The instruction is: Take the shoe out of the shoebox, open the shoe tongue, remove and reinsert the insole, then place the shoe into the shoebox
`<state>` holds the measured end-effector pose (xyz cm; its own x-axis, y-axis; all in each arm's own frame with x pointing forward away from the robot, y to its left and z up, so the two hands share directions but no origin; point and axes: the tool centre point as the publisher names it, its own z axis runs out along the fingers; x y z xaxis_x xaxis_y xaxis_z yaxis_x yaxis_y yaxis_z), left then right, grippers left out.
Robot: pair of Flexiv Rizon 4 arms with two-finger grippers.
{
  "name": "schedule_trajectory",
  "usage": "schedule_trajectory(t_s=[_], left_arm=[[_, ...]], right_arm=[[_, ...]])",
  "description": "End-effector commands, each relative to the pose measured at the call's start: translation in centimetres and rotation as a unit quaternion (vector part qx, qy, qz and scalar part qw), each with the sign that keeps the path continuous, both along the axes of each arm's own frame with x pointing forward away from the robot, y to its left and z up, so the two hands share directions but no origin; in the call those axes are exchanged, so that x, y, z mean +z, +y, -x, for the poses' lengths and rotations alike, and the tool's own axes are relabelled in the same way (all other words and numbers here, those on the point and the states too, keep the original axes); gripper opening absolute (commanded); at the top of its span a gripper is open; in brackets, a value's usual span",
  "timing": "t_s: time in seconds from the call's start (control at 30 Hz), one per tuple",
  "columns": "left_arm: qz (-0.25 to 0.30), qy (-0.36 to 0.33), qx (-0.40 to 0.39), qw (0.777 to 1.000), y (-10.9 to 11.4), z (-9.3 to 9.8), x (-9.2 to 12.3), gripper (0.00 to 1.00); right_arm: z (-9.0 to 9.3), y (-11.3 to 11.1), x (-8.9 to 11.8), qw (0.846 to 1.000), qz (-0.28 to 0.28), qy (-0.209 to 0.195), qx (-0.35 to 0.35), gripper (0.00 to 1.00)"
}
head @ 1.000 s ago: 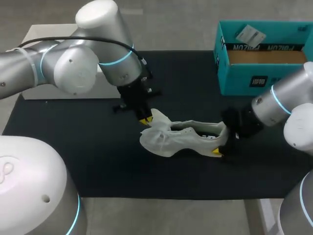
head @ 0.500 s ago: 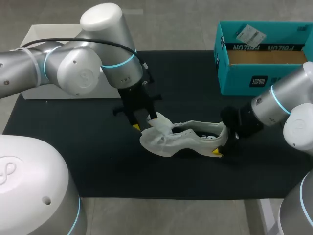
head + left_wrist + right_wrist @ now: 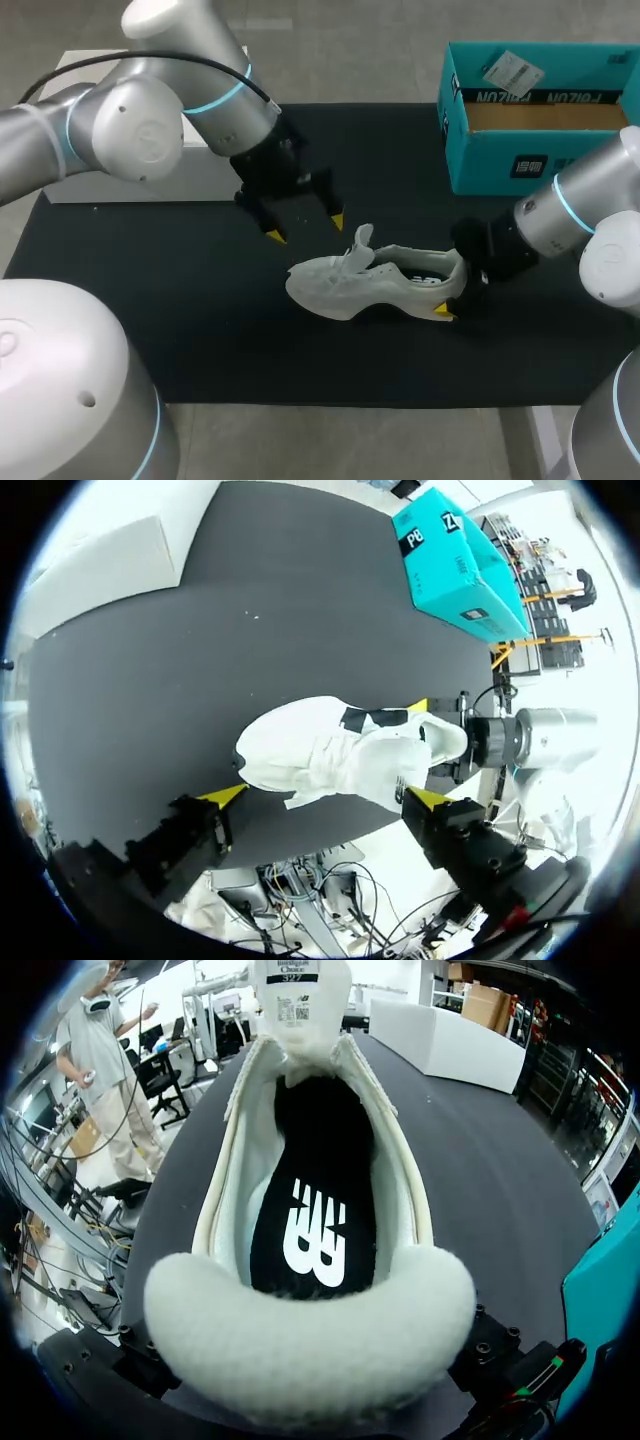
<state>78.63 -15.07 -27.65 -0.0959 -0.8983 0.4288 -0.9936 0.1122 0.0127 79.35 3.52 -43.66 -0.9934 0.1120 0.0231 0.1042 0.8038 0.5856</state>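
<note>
Shoe [image 3: 375, 285] is out of the box [image 3: 540, 165] and sits on the bench [image 3: 150, 330], toe toward my left arm. Tongue [image 3: 360, 243] is standing up, so it looks opened. Black insole [image 3: 315, 1230] lies flat inside. Prob. left to do: pull it out, put it back in, then box the shoe. Left fingers [image 3: 337, 217] are spread wide and empty, hovering just above and beside the toe end. Right fingers [image 3: 442, 310] are clamped on the heel.
</note>
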Motion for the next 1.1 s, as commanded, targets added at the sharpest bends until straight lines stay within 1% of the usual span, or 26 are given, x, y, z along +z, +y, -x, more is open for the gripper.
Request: schedule_trajectory(t_s=[0.03, 0.1, 0.17, 0.27, 0.37, 0.4, 0.53, 0.63, 0.73, 0.83, 0.93, 1.1], left_arm=[[0.002, -0.027, -0.233, 0.972, -1.1, 0.4, 1.5, 1.0], [-0.009, -0.071, -0.331, 0.941, -1.8, 1.1, 2.5, 1.0], [-0.026, -0.119, -0.412, 0.903, -2.1, 1.7, 3.2, 1.0], [-0.069, -0.174, -0.527, 0.829, -2.5, 2.5, 3.8, 1.0], [-0.098, -0.192, -0.603, 0.768, -2.8, 2.7, 3.9, 1.0], [-0.103, -0.195, -0.619, 0.754, -3.1, 3.0, 4.1, 1.0], [-0.117, -0.204, -0.664, 0.71, -3.7, 3.3, 4.7, 1.0], [-0.13, -0.205, -0.675, 0.697, -3.9, 3.2, 5.0, 1.0], [-0.135, -0.211, -0.677, 0.692, -3.9, 3.1, 5.2, 1.0], [-0.131, -0.224, -0.67, 0.696, -3.7, 2.7, 5.5, 1.0], [-0.116, -0.233, -0.663, 0.702, -3.6, 2.4, 5.7, 1.0], [-0.112, -0.235, -0.667, 0.699, -3.8, 2.3, 5.9, 1.0]], right_arm=[[0.0, -0.1, -0.4, 1.0, 0.0, -0.001, -0.001, 0.0], [0.0, -0.1, -0.4, 1.0, 0.0, -0.001, -0.001, 0.0], [0.0, -0.1, -0.4, 1.0, 0.0, -0.001, -0.001, 0.0], [0.0, -0.1, -0.4, 1.0, 0.0, -0.001, -0.001, 0.0], [0.0, -0.1, -0.4, 1.0, 0.0, -0.001, -0.001, 0.0], [0.0, -0.1, -0.4, 1.0, 0.0, -0.001, -0.001, 0.0], [0.0, -0.1, -0.4, 1.0, 0.0, -0.001, -0.001, 0.0], [0.0, -0.1, -0.4, 1.0, 0.0, -0.001, -0.001, 0.0], [0.0, -0.1, -0.4, 1.0, 0.0, -0.001, -0.001, 0.0], [0.0, -0.1, -0.4, 1.0, 0.0, -0.001, -0.001, 0.0], [0.0, -0.1, -0.4, 1.0, 0.0, -0.001, -0.001, 0.0], [0.0, -0.1, -0.4, 1.0, 0.0, -0.001, -0.001, 0.0]])
